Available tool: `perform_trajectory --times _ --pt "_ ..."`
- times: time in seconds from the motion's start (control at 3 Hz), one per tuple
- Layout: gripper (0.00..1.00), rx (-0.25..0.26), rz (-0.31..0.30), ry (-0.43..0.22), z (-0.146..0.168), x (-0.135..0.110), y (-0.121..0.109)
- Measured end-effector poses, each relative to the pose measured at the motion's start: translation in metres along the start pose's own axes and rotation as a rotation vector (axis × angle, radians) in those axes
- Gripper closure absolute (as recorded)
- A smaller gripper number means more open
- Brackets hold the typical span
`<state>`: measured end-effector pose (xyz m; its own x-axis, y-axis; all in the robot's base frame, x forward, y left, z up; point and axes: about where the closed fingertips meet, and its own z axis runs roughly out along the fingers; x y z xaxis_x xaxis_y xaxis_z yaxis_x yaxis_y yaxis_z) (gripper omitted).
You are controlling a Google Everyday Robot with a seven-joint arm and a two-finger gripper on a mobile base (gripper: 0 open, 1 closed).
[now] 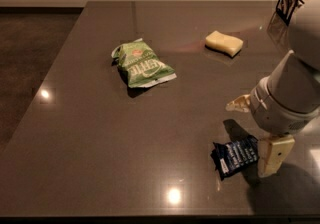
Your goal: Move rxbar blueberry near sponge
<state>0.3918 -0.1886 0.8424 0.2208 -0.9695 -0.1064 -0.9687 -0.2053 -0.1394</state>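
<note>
The rxbar blueberry [235, 156], a small dark navy-blue wrapper with white lettering, lies flat on the table near its front right edge. The sponge [224, 43], a pale yellow block, lies far back on the table, well apart from the bar. My gripper [270, 160], cream-coloured under the bulky grey-white arm [292, 93], hangs low at the bar's right end, right beside or touching it. The arm hides part of the gripper.
A crumpled green chip bag [141, 66] lies at the middle left of the dark table [100, 133]. A dark-framed box [290, 0] stands at the far right corner. The table's front edge runs just below the bar.
</note>
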Motion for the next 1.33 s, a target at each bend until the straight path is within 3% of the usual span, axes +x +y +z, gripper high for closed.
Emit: perform_trajectory --times 0.33,1.0,1.33 --pt "0.41 -0.029 -0.01 0.01 0.0103 -0.0004 0.003" --pt "0.87 -0.039 -0.012 0.012 0.0083 -0.0016 0.0031" --pt "1.0 -0.039 -0.011 0.013 0.0081 -0.0016 0.003"
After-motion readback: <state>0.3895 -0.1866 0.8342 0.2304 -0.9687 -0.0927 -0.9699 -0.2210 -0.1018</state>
